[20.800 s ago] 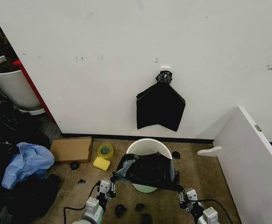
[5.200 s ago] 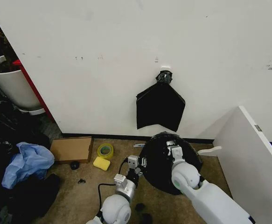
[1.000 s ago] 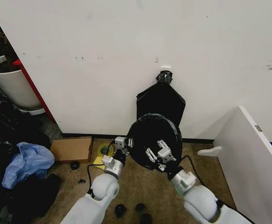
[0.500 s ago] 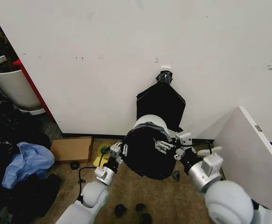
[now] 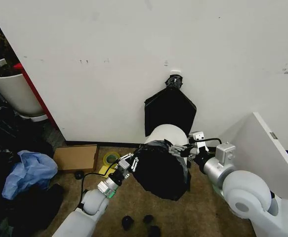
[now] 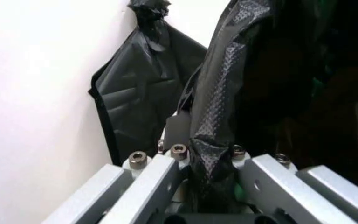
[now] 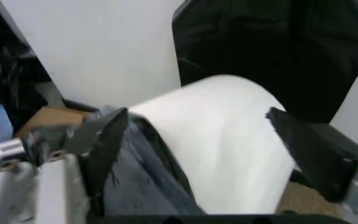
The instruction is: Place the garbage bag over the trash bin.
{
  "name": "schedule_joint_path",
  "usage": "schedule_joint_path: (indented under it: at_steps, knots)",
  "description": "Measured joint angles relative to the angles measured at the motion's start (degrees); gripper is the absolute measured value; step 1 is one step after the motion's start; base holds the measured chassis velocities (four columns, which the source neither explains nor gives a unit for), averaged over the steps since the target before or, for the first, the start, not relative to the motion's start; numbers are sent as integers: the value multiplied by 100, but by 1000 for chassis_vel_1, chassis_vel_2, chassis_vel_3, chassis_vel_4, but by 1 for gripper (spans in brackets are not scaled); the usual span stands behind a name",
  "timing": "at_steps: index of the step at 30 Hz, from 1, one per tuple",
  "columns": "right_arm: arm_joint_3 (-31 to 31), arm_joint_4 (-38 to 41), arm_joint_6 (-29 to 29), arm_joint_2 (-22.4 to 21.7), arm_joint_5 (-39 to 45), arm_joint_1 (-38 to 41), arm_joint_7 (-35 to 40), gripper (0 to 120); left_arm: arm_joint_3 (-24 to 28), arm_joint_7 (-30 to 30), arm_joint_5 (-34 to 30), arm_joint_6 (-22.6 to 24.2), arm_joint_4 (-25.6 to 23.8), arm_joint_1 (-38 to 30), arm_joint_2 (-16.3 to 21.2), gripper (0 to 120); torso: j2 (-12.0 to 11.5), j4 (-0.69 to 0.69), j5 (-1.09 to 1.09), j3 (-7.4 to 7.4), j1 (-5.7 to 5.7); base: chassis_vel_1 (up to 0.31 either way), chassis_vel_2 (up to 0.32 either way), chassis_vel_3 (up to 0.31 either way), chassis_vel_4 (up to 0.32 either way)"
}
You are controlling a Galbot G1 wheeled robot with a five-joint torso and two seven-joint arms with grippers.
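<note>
Up off the floor, in front of the white wall [image 5: 109, 64], the left arm holds the bin [image 5: 169, 133] tipped on its side, its cream base toward the wall and its mouth end wrapped in the bag [image 5: 161, 170]. That black plastic covers the near part of the bin and hangs down in a loose fold below it.

On the left side of the bag sits the left gripper [image 5: 128, 163]; its wrist view shows the metal fingers [image 6: 166, 170] clamped on a bunched strip of the bag's edge [image 6: 216, 112], which runs up between them. On the right side of the bin, the right gripper [image 5: 183, 149] has its fingers spread, one dark finger [image 7: 107, 140] lying on the bag-covered part and the other [image 7: 309, 149] beyond the bare white wall of the bin [image 7: 229, 140], so the bin lies between them.

Just behind the bin a flat black bundle [image 5: 170, 111] hangs on the wall. Farther left on the floor lie a cardboard box [image 5: 75, 158], a tape roll [image 5: 110, 158] and a blue bag [image 5: 29, 173].
</note>
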Motion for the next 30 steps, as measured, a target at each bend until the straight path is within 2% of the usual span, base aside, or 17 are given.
schedule_joint_path:
  at_steps: [4, 6, 9, 12, 17, 21, 27, 30]
  knots:
    - [18, -41, -124, -23, -116, -18, -24, 63, -6, -12, -58, 9, -121, 11, 35, 1, 0, 0, 0, 0, 0, 0, 0, 0, 0]
    - [28, -50, -140, -29, -117, -18, -26, 62, -7, -15, -67, 17, -142, 19, 41, 1, 0, 0, 0, 0, 0, 0, 0, 0, 0]
    - [87, -46, -144, -48, -116, -58, -53, 46, -10, -33, -95, 39, -192, 41, 63, 1, 0, 0, 0, 0, 0, 0, 0, 0, 0]
    - [125, -17, -134, -58, -112, -88, -84, 46, -13, -44, -106, 46, -201, 49, 78, 1, 0, 0, 0, 0, 0, 0, 0, 0, 0]
    - [201, 62, -50, -67, -51, -129, -177, 63, -23, -81, -126, 68, -205, 62, 101, 1, 0, 0, 0, 0, 0, 0, 0, 0, 0]
    - [234, 79, -41, -86, -37, -175, -308, 65, -28, -93, -154, 76, -205, 52, 102, 1, 0, 0, 0, 0, 0, 0, 0, 0, 0]
    - [236, 62, -88, -89, -52, -213, -460, 64, -31, -97, -189, 87, -225, 26, 102, 1, 0, 0, 0, 0, 0, 0, 0, 0, 0]
    - [170, 2, -122, -73, -82, -187, -506, 55, -34, -105, -193, 91, -242, 18, 102, 1, 0, 0, 0, 0, 0, 0, 0, 0, 0]
